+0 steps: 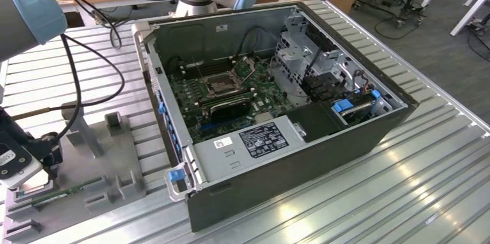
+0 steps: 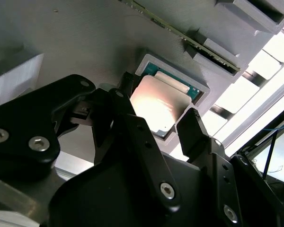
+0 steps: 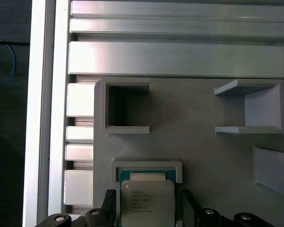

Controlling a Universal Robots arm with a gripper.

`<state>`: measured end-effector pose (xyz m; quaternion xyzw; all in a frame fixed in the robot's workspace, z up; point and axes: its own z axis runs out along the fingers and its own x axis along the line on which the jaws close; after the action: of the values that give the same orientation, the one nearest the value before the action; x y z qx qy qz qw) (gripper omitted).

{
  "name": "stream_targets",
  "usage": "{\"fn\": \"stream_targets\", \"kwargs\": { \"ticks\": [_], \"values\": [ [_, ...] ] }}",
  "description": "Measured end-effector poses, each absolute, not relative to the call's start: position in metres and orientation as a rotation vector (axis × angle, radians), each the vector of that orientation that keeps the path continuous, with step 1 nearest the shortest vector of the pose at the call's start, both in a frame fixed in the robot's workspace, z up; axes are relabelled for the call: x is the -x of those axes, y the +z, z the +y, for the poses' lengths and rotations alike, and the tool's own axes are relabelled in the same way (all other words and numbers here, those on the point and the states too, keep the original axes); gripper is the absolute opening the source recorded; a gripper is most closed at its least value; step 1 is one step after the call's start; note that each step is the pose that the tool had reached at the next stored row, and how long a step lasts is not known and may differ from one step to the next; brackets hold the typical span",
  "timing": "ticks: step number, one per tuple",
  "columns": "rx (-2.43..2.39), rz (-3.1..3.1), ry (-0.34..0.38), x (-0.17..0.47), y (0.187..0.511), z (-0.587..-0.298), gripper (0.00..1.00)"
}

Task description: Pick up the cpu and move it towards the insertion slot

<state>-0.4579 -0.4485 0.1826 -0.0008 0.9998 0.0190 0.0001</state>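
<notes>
The cpu point(image 3: 146, 204) lies flat, metal face up, in a square recess of the grey tray point(image 3: 203, 156), as both wrist views show. The hand point(image 3: 147, 195) is spread open astride it, with a black finger point(image 2: 119, 103) at each of two opposite edges; I cannot tell whether they touch the chip. In the exterior view the hand sits at the exterior view's lower left, over the tray on the slatted metal table point(image 1: 398, 181), with a green memory stick point(image 1: 67, 190) just beside it. The insertion slot point(image 1: 218, 86) is well apart, inside the open computer case point(image 1: 306, 163) at that view's centre.
</notes>
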Motion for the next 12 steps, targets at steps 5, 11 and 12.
{"fn": "stream_targets", "kwargs": {
  "ticks": [5, 11, 12],
  "values": [
    [0.003, 3.141, 0.060, 0.4579, 0.1826, -0.4485, 0.63],
    [0.003, 3.141, 0.060, 0.4579, 0.1825, -0.4485, 0.56],
    [0.003, 3.141, 0.060, 0.4579, 0.1825, -0.4485, 0.56]
  ]
}}
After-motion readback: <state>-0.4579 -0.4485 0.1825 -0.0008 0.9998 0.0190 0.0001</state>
